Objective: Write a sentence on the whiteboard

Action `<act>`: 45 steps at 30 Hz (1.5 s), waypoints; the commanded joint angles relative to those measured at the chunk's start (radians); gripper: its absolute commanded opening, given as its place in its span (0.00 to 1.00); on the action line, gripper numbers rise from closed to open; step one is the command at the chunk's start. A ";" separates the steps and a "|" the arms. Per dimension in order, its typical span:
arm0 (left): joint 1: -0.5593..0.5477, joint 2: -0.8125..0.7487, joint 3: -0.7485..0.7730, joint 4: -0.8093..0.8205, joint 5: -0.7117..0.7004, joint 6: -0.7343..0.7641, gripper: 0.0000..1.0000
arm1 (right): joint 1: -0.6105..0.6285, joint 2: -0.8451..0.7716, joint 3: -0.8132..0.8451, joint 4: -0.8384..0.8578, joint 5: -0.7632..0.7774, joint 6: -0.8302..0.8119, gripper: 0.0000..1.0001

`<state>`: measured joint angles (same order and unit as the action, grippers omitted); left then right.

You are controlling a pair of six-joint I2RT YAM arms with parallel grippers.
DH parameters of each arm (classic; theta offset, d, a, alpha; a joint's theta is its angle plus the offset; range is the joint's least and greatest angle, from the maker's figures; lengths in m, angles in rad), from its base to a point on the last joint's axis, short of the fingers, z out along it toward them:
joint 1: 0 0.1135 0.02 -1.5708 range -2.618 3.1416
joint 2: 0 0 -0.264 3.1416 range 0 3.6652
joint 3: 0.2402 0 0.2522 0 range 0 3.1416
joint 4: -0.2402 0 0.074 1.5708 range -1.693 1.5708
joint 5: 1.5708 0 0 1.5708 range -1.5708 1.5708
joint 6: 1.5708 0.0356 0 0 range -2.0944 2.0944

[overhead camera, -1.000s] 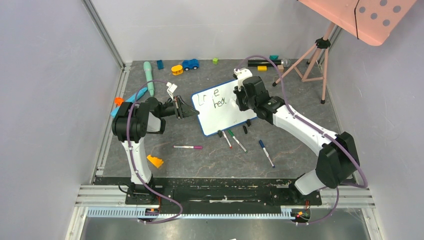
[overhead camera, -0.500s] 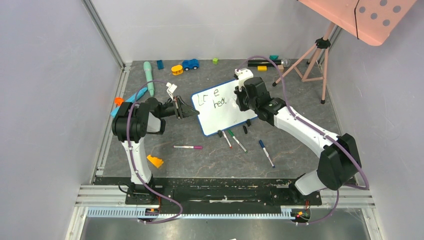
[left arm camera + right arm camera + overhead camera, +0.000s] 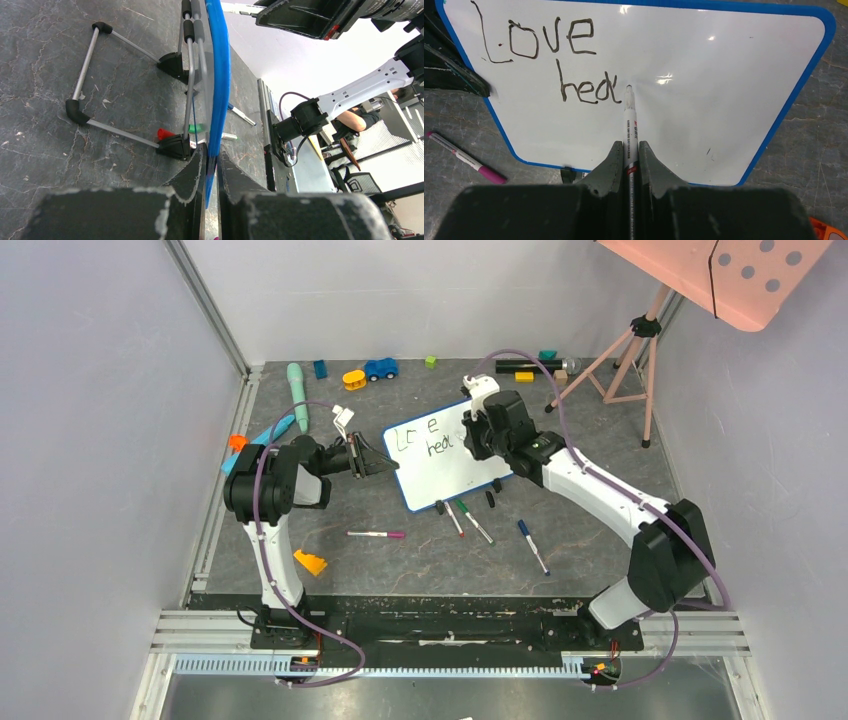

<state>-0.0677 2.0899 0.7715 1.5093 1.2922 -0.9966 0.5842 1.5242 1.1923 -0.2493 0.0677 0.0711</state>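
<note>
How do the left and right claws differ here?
The left claw is shut on the whiteboard at its blue edge; the right claw is shut on a marker. The left claw sits at the board's side; the right claw faces its white surface, marker tip beside the unfinished sentence. Both grip something.

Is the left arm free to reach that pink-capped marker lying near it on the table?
Probably not right now: nothing blocks the pink-capped marker, but the left tool is clamped on the edge of the whiteboard, steadying it.
</note>
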 commanded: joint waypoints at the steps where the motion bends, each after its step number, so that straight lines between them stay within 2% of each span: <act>1: -0.004 -0.011 -0.017 0.048 0.061 0.015 0.02 | -0.003 0.024 0.073 0.022 0.002 0.009 0.00; 20: -0.005 -0.012 -0.018 0.048 0.060 0.015 0.02 | -0.003 0.089 0.124 -0.008 0.035 0.021 0.00; 35: -0.004 -0.012 -0.017 0.048 0.061 0.015 0.02 | -0.003 0.016 -0.032 -0.001 0.014 0.062 0.00; 45: -0.004 -0.012 -0.017 0.048 0.061 0.013 0.02 | -0.003 -0.025 0.009 -0.010 0.029 0.058 0.00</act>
<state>-0.0677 2.0899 0.7712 1.5089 1.2896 -0.9970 0.5846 1.5524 1.1675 -0.2691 0.0792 0.1234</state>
